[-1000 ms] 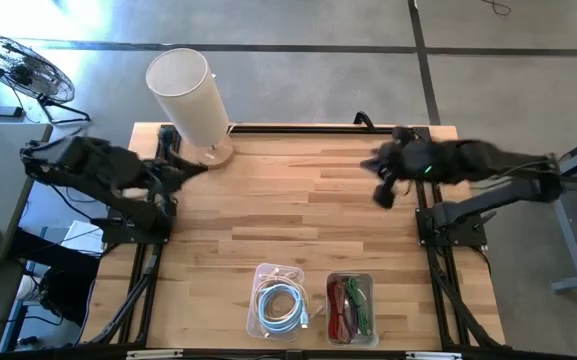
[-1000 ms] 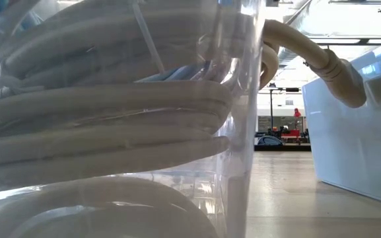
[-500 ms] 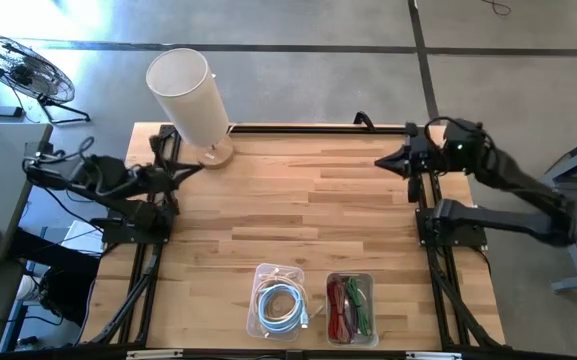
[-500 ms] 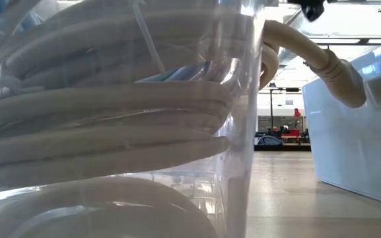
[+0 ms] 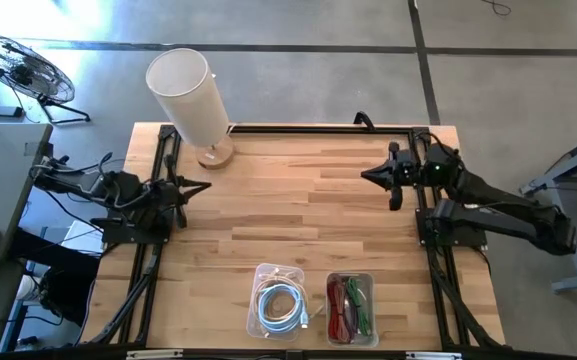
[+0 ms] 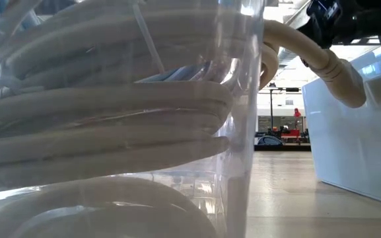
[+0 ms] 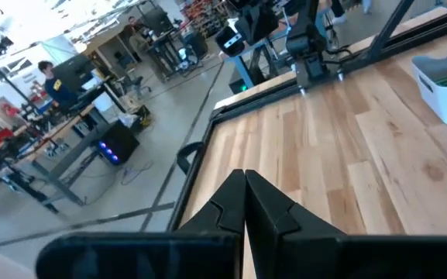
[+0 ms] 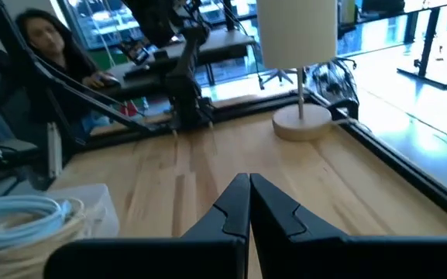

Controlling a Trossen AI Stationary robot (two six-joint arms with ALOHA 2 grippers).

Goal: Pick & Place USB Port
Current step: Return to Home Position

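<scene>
No USB port can be told apart in these views. A clear bin [image 5: 280,303] at the table's near edge holds coiled white and blue cables [image 6: 104,119]. Beside it, a second bin [image 5: 350,305] holds red and green cables. My left gripper [image 5: 204,187] hangs shut over the table's left side, pointing level toward the right, and its joined fingertips [image 7: 244,175] hold nothing. My right gripper [image 5: 364,176] hangs shut over the right side, pointing left. Its fingertips [image 8: 249,180] are empty too.
A white lamp [image 5: 190,95] stands on its round wooden base [image 8: 300,121] at the far left corner. Bare wooden tabletop [image 5: 288,205] lies between the two grippers. A person [image 8: 41,35] sits beyond the table's left edge. A dark arm [image 6: 348,20] shows over the bins.
Both arms have folded down toward their bases and sunk. My right gripper swung around and now points level across the table toward the left. My left gripper dropped and shifted slightly toward the near edge, tipping to level. Both stayed shut and empty.
</scene>
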